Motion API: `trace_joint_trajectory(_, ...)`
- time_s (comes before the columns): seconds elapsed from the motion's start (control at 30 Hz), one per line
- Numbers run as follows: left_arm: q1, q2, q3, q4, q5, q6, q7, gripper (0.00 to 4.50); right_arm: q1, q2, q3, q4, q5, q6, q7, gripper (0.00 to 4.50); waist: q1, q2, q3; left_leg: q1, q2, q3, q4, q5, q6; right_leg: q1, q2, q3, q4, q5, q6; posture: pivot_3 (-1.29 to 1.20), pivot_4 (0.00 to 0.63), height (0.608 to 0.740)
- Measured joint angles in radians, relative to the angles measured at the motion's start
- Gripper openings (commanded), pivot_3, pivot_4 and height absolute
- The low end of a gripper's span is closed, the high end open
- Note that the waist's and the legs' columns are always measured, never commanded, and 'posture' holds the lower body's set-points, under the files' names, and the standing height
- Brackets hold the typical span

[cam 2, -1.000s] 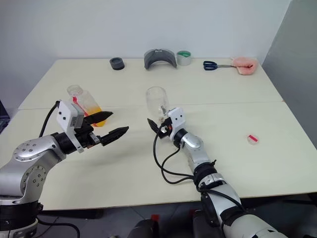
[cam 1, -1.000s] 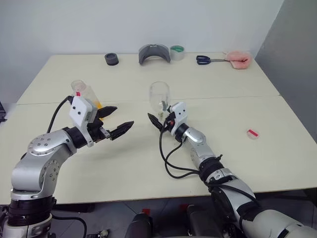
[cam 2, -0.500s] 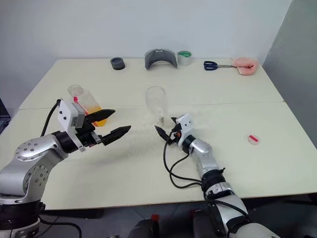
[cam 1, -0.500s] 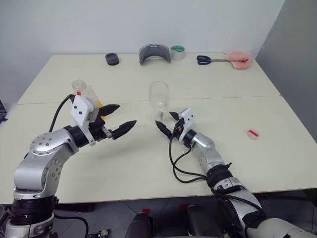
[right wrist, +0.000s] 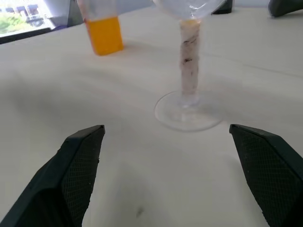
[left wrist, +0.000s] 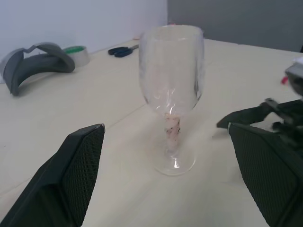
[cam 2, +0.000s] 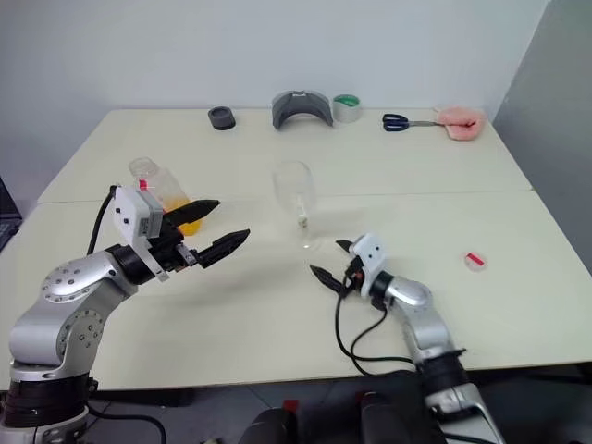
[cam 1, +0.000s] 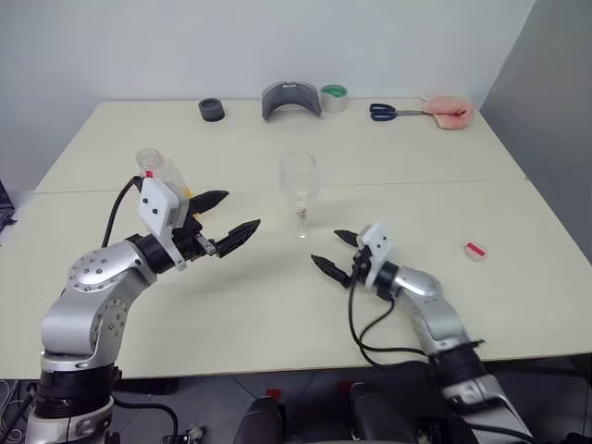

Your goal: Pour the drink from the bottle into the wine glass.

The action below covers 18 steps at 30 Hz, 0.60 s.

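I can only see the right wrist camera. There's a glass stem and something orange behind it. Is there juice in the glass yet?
Observer: No. The wine glass has a bowl that looks empty in the left wrist view.
Operator: Is the orange thing a whole bottle?
Observer: Yes. The bottle stands upright on the table, and the drink fills only its lower part.
Operator: Is anybody holding it?
Observer: No. The left gripper is open just in front of the bottle, pointing towards the glass and gripping nothing.
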Motion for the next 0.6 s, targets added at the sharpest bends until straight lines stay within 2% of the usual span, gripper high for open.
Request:
trace_joint_trajectory(0.17, 0.1, -0.087, 0.016, 0.076, 0.111, -0.07, 0.154, 4.5, 0.045, -0.164, -0.008, -0.306, 0.098, 0.185, 0.056, 4.48, 0.005, -0.001, 0.0, 0.0, 0.001, -0.001, 0.0, 0.0, 0.0, 0.0, 0.0, -0.001, 0.0, 0.0, 0.0, 0.0, 0.15, 0.74)
trace_joint_trajectory(0.23, 0.125, -0.118, 0.026, 0.109, 0.153, -0.093, 0.221, 4.5, 0.042, -0.189, -0.024, -0.376, 0.131, 0.231, 0.055, 4.48, 0.011, -0.002, 0.001, 0.0, 0.002, -0.001, 0.0, 0.0, 0.0, 0.001, 0.0, -0.002, 0.0, 0.0, 0.001, 0.0, 0.15, 0.74)
trace_joint_trajectory(0.4, 0.151, -0.166, 0.038, 0.127, 0.214, -0.117, 0.332, 4.5, 0.026, -0.216, -0.027, -0.447, 0.176, 0.307, 0.046, 4.48, 0.03, -0.005, 0.002, 0.0, 0.0, -0.001, 0.0, 0.0, 0.0, 0.001, 0.0, -0.003, 0.0, 0.0, 0.0, 0.0, 0.15, 0.74)
trace_joint_trajectory(0.6, 0.114, -0.175, 0.071, 0.172, 0.238, -0.119, 0.413, 4.5, 0.003, -0.218, -0.024, -0.465, 0.202, 0.335, 0.03, 4.48, 0.04, -0.007, 0.004, -0.001, 0.0, -0.001, 0.0, 0.0, 0.0, 0.001, 0.0, -0.004, -0.001, 0.0, 0.0, 0.0, 0.15, 0.74)
